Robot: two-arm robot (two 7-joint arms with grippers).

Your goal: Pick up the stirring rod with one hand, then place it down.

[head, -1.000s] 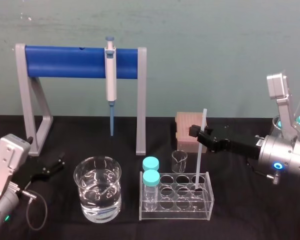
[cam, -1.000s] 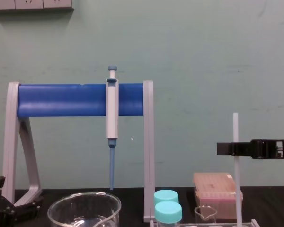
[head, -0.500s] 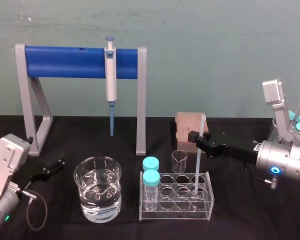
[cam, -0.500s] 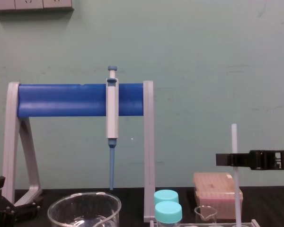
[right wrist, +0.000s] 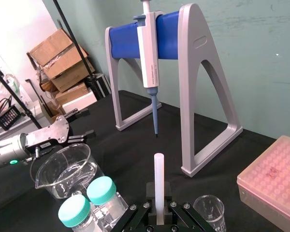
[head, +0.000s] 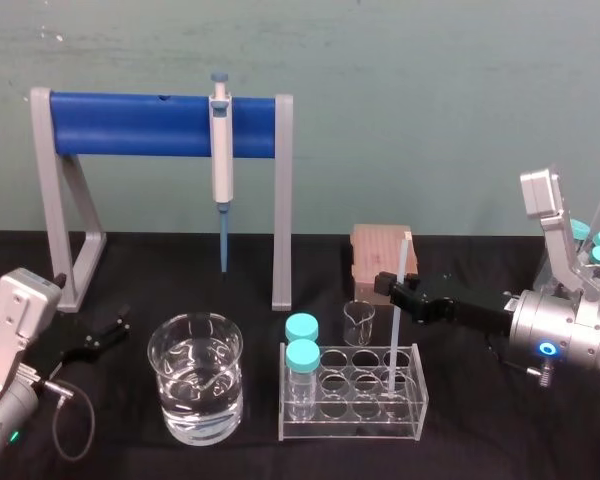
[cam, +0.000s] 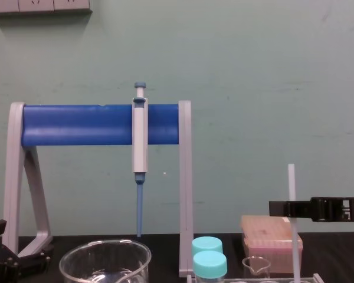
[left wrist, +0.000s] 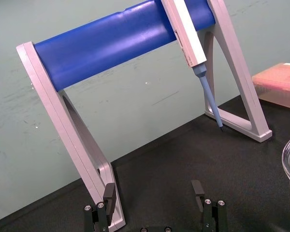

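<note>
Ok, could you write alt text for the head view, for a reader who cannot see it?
The right hand holds the stirring rod upright, its lower end inside the clear tube rack. The left hand rests open at the left, beside a beaker of water; a pipette hangs on the blue stand behind.

Left gripper (left wrist: 153, 188) before pipette stand (left wrist: 111, 43)

You see a matt, translucent plastic stirring rod (head: 395, 330), a glossy clear beaker (head: 195, 385) at seven o'clock, and a matt black tablecloth (head: 500, 435).
</note>
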